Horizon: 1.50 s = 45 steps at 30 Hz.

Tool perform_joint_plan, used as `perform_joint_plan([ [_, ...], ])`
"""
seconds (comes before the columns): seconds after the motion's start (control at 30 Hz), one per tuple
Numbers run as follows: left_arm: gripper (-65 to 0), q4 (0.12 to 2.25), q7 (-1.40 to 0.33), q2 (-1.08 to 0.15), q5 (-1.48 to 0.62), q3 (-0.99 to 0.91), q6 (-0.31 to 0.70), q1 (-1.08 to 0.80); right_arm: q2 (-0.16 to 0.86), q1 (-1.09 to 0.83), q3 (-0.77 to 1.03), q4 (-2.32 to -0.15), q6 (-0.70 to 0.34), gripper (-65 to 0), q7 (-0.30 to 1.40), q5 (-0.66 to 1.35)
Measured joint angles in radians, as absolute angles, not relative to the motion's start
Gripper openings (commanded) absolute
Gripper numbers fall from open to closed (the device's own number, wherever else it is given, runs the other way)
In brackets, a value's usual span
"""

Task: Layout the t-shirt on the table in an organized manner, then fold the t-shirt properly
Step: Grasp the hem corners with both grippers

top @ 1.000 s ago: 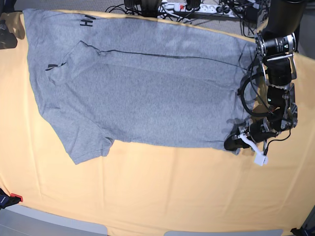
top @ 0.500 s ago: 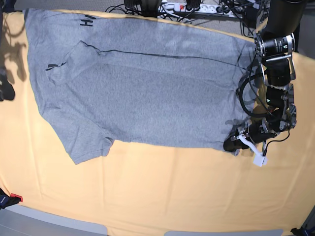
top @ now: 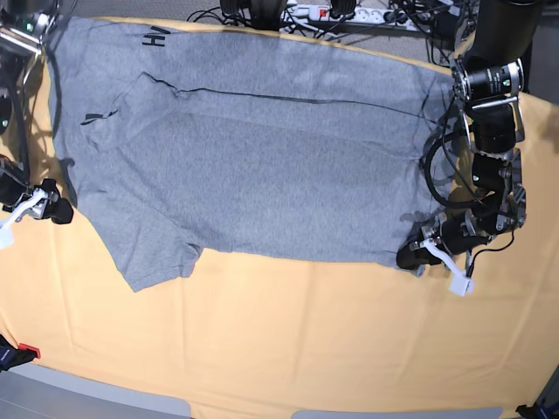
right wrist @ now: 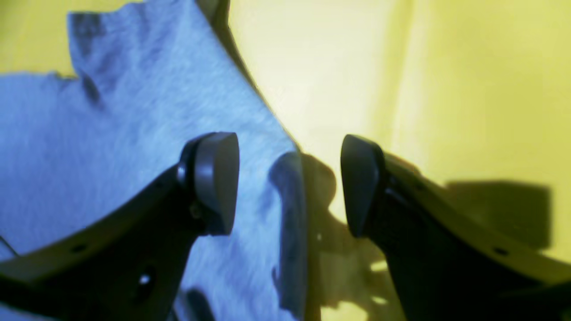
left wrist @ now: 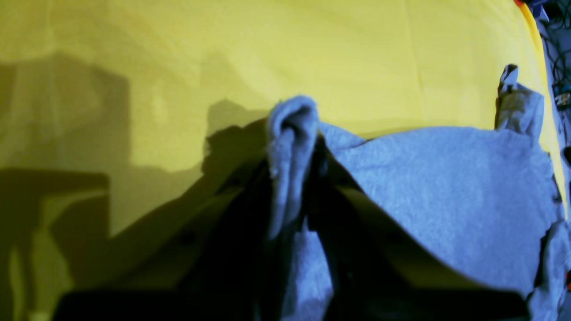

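The grey t-shirt (top: 262, 166) lies spread flat across the yellow table (top: 306, 349), with black lettering (top: 155, 37) showing at its far left edge. My left gripper (top: 417, 256) sits at the shirt's near right corner. In the left wrist view this gripper (left wrist: 292, 178) is shut on a pinched fold of the t-shirt (left wrist: 446, 187). My right gripper (top: 58, 211) is at the shirt's left edge. Its wrist view shows the gripper (right wrist: 287, 183) open well above the cloth, with the t-shirt (right wrist: 111, 133) edge running between its fingertips (right wrist: 214, 178).
A power strip and tangled cables (top: 341, 13) line the far edge of the table. A small red and black item (top: 17, 353) sits at the near left corner. Bare yellow cloth stretches in front of the shirt.
My right arm has swung down from the far left corner to the shirt's left edge, and its jaws have widened. The left gripper has kept its hold in place.
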State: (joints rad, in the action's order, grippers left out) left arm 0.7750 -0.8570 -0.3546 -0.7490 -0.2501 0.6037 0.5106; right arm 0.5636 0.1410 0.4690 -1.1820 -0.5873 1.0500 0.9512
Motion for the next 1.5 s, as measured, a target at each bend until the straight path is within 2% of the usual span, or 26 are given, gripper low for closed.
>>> perform_joint_plan([
  [0.27, -65.0, 0.775, -0.857, -0.355, -0.749, -0.25, 0.603, 0.51, 0.558, 0.273, 0.474, -0.857, -0.685, -27.3, 1.051, 1.024],
  [0.63, -65.0, 0.775, -0.857, -0.355, -0.752, -0.25, 0.603, 0.51, 0.459, 0.286, 0.476, -0.842, -0.701, -28.7, 1.183, 1.109],
  [0.7, -65.0, 0.775, -0.857, -0.355, -0.752, -0.25, 0.604, 0.51, 0.46, 0.286, 0.476, -0.842, -0.7, -36.9, 1.182, 1.103],
  [0.83, -65.0, 0.775, -0.857, -0.355, -0.752, -0.25, 0.604, 0.51, 0.461, 0.285, 0.476, -0.842, -0.7, -62.3, 1.143, 1.071],
  [0.87, -65.0, 0.775, -0.857, -0.355, -0.753, -0.25, 0.604, 0.51, 0.46, 0.286, 0.476, -0.842, -0.7, -65.0, 1.129, 1.055],
  [1.0, -65.0, 0.775, -0.861, -0.355, -0.762, -0.25, 0.603, 0.513, 0.456, 0.319, 0.474, -0.837, -0.696, -65.0, 1.081, 0.996],
  [1.33, -65.0, 0.767, -0.889, -0.357, -0.735, -0.249, 0.607, 0.601, 0.457, 0.447, 0.474, -0.836, -0.693, -65.0, 1.091, 0.912],
  [1.5, -65.0, 0.765, -0.825, -0.352, -0.662, -0.248, 0.609, 0.679, 0.456, 0.51, 0.474, -0.835, -0.693, -65.0, 1.074, 0.806],
])
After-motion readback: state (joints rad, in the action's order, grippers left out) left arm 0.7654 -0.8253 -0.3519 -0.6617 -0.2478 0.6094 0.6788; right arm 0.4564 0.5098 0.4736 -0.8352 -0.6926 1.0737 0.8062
